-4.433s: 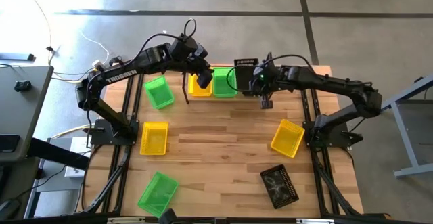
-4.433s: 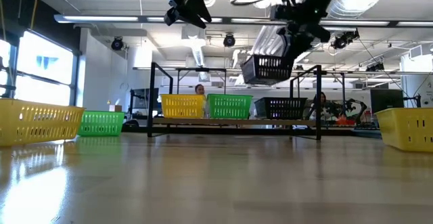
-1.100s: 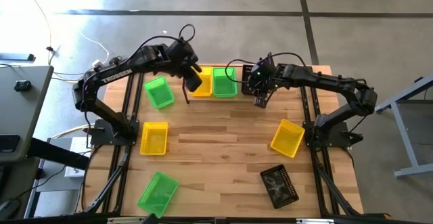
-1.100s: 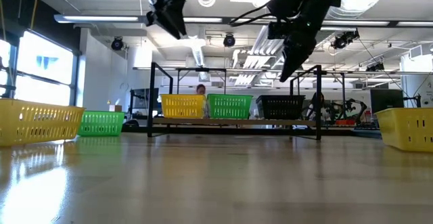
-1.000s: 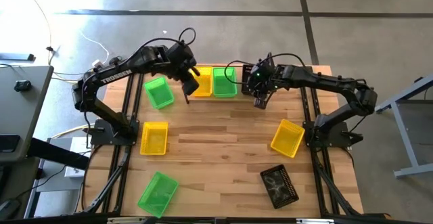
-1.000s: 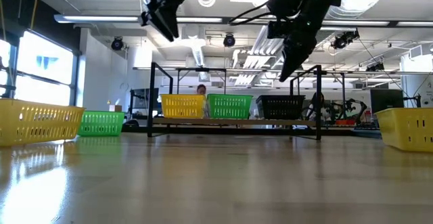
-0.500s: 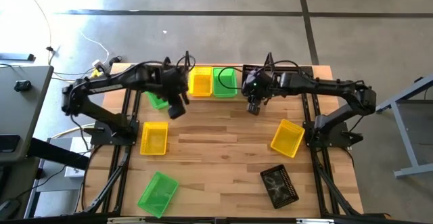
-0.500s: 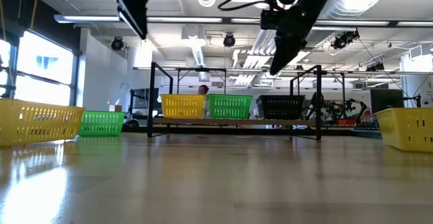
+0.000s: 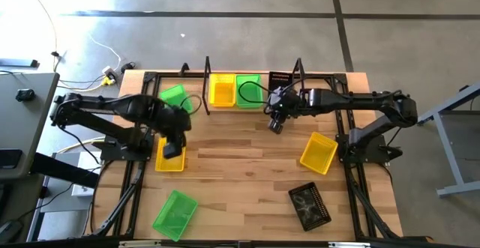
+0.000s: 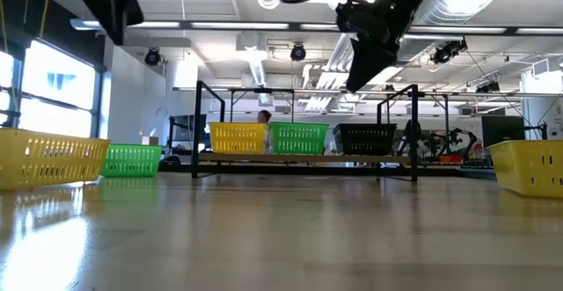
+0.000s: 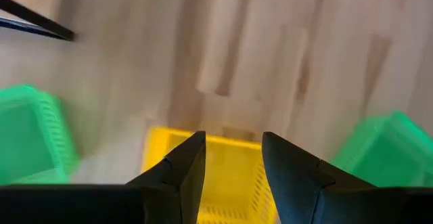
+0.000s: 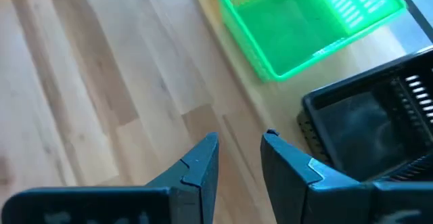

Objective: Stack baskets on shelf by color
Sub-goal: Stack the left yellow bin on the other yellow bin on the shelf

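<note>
Swinging away from the shelf (image 9: 196, 91), the left end effector (image 9: 172, 150), fingers slightly apart and empty, now hangs over the yellow basket (image 9: 169, 163) near the desk's (image 9: 240, 173) left edge. Descend squarely over one wall before closing. Right end effector (image 9: 274, 124), narrowly parted and empty, hovers beside the shelved black basket (image 9: 280, 77).

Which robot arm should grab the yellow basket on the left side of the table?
The left one, probably. The left gripper hangs right over that yellow basket with fingers open, while the right gripper is far across the table beside the shelf.
</note>
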### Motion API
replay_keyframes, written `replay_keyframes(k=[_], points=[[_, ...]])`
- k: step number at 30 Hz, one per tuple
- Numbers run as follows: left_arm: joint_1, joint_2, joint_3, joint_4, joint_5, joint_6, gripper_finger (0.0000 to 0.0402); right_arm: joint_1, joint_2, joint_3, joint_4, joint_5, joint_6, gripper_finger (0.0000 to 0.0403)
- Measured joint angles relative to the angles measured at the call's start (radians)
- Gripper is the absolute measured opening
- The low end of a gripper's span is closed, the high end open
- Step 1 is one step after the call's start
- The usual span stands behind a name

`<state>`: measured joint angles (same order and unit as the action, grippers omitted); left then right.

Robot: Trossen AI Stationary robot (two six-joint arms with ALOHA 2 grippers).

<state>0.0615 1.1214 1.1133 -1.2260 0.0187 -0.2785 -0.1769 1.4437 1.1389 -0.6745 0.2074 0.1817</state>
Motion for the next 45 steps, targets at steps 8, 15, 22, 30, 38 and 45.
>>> replay_keyframes(k=[8,15,22,30,38,45], points=[[-0.167,-0.01,-0.105,0.017,0.005,-0.055,0.0135,0.062,0.0,0.0,0.001,0.048,0.103,0.0096],[-0.269,-0.008,-0.19,0.044,0.004,-0.11,0.0135,0.09,0.0,0.0,0.0,0.078,0.132,0.0096],[-0.336,-0.007,-0.276,0.118,0.004,-0.174,0.0135,0.094,0.0,0.0,0.0,0.078,0.099,0.0096],[-0.365,0.0,-0.363,0.206,0.044,-0.253,0.0135,0.094,0.0,0.0,-0.001,0.076,0.045,0.0096],[-0.384,0.108,-0.368,0.238,0.058,-0.254,0.0135,0.094,0.0,0.0,-0.009,0.074,0.02,0.0096],[-0.384,0.227,-0.368,0.253,0.067,-0.268,0.0135,0.094,0.0,0.0,-0.025,0.074,0.018,0.0096]])
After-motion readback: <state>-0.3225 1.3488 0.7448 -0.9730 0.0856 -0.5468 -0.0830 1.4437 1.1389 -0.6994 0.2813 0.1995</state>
